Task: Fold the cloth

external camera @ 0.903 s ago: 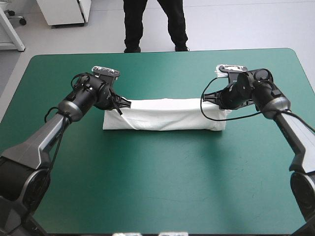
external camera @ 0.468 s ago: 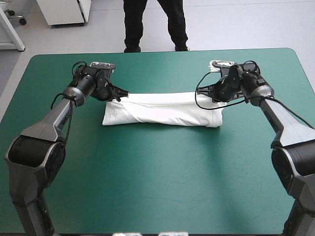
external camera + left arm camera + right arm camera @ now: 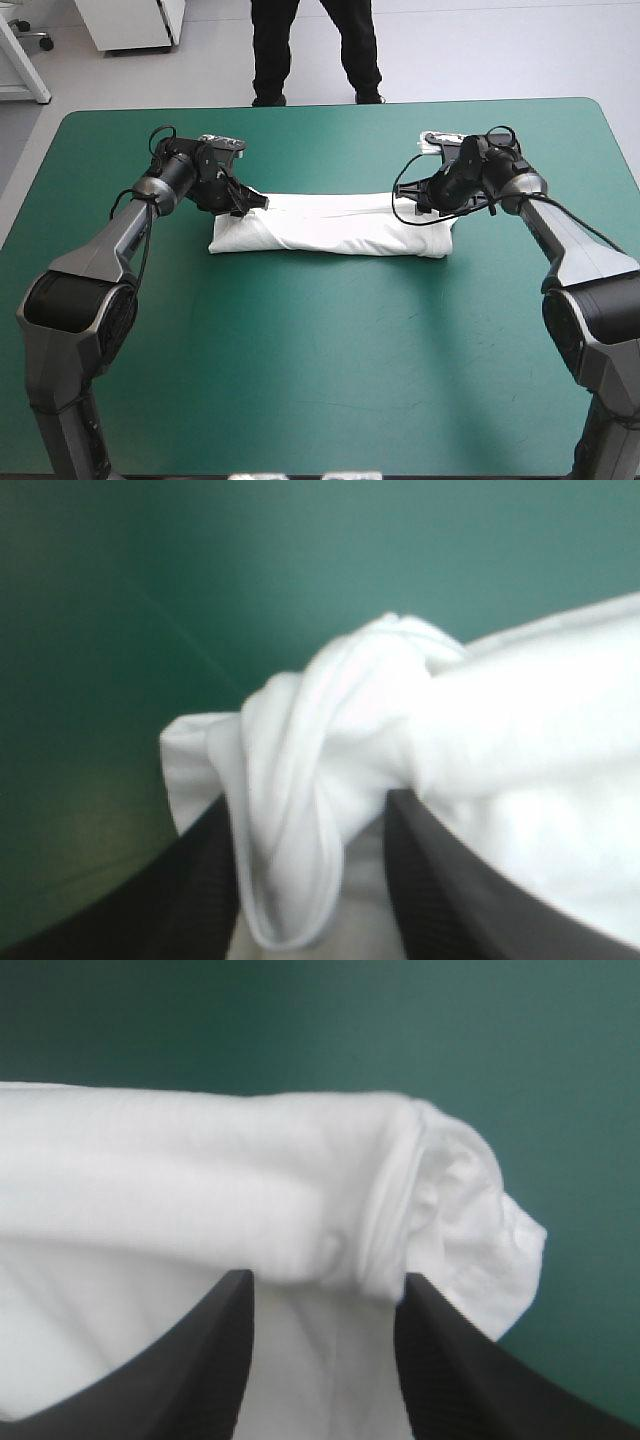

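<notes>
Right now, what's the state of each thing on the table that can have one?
T-shirt: folded into a long narrow bundle, lying flat on the teal-green table, being released at both ends.
Left gripper: opening on the T-shirt's left end, bunched cloth between its fingers.
Right gripper: opening on the T-shirt's right end, at the folded edge.

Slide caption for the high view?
Left gripper and right gripper release opposite ends of the folded T-shirt on the table.
</notes>
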Robot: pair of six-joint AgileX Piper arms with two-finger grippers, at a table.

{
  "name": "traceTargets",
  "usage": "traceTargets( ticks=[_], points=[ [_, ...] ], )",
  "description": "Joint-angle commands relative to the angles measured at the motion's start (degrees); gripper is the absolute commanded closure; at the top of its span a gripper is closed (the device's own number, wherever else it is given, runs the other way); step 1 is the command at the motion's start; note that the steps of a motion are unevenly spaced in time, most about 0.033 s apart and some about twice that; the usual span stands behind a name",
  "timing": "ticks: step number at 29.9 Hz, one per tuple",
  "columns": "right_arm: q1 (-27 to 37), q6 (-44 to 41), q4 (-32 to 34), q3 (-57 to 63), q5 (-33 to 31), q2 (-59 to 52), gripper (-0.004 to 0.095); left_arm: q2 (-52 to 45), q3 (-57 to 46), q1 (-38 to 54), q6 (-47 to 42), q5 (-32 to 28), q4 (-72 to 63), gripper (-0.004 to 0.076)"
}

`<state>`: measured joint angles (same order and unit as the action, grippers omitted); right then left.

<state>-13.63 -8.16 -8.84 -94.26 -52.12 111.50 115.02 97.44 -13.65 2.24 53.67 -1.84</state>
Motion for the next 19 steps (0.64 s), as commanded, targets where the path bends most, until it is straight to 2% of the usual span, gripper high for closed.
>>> traceTargets(
  ticks=[1,6,8,11,13,19],
  points=[
    [0.42,0.9,-0.06,-1.97,0.56,-5.84,0.0421,-5.91,2.77,0.02,-1.38,3.32,3.91,0.0269],
    [0.42,0.9,3.54,-1.97,-1.77,-10.98,0.0422,-10.35,3.05,0.02,-2.64,3.8,5.46,0.0277],
    [0.42,0.9,4.01,-1.97,-3.07,-12.83,0.0422,-11.65,3.05,-0.35,-2.24,3.24,2.27,0.0336],
    [0.42,0.9,4.01,-1.97,-3.83,-14.67,0.0422,-12.58,3.05,-1.6,-0.31,1.84,-0.25,0.0552],
    [0.42,0.9,4.01,-1.97,-4.09,-15.58,0.0422,-12.59,3.05,-3.07,1.33,0.99,-1.84,0.0732],
    [0.42,0.52,4.01,-1.97,-5.5,-16.07,0.0422,-11.78,3.05,-9.23,2.05,-3.39,-4.27,0.0733]
  ],
)
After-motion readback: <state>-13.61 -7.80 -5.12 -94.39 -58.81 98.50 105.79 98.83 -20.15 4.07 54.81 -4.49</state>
